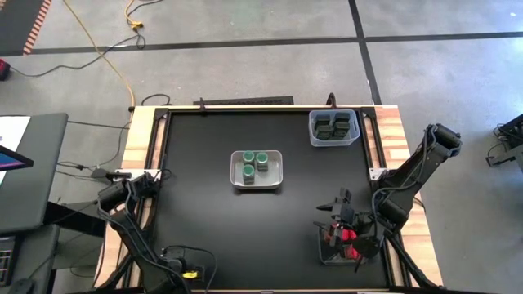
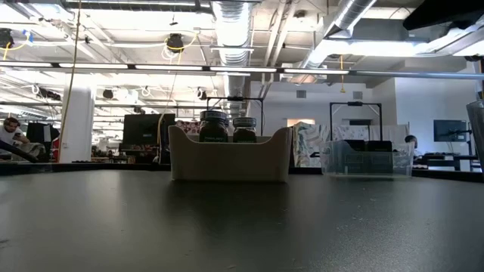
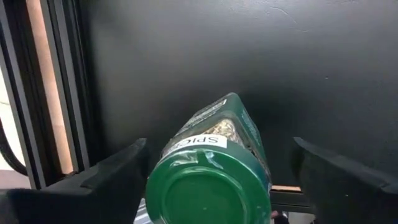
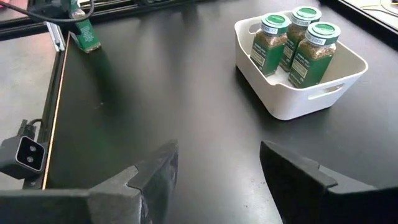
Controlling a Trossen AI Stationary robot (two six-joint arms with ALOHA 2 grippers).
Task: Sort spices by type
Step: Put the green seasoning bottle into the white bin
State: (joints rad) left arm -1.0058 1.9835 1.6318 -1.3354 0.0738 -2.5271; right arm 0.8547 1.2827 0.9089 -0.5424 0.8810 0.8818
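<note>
Our left pincer stands wide around a green-lidded jar at the worktop's left edge, seemingly not clamped; smooth, light, rigid, so grip its body. Right pincer is open, empty.

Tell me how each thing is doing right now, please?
Three jars: upright in the white tray, lids on.
Lone jar: lid on, at the table's left edge, not gripped.
Left gripper: jaws open on either side of the lone jar.
Right gripper: jaws open, empty.
Dark tins: packed in the clear bin.
Red boxes: in a tray under the right gripper.
</note>
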